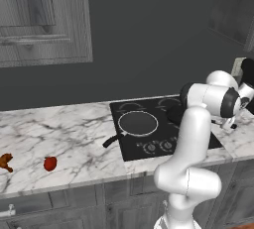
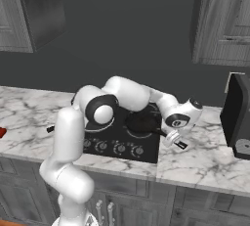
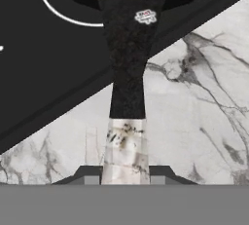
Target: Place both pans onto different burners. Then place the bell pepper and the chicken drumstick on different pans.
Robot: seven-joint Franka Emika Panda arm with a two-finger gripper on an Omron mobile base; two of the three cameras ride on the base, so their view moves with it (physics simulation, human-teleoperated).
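Pans first: I see one pan (image 1: 137,123) with a pale rim sitting on a white ring of the black cooktop (image 1: 149,146), at the middle of the left base view, its thin handle pointing toward lower left and reaching over the marble counter (image 1: 69,134). The second pan (image 2: 142,121) lies at the right part of the cooktop, at the middle of the right base view, partly behind my arm. Its handle (image 3: 127,73) runs down the middle of the hand view, from the glass across the marble, straight to my gripper (image 3: 125,178). The two finger tips stand close on both sides of the handle end, so the jaws look narrow and closed around it. A burner ring (image 3: 63,17) shows at upper left of the hand view. The bell pepper (image 1: 50,163) rests on the counter at lower left of the left base view, and the chicken drumstick (image 1: 5,161) lies near it at the left edge, well apart from the cooktop.
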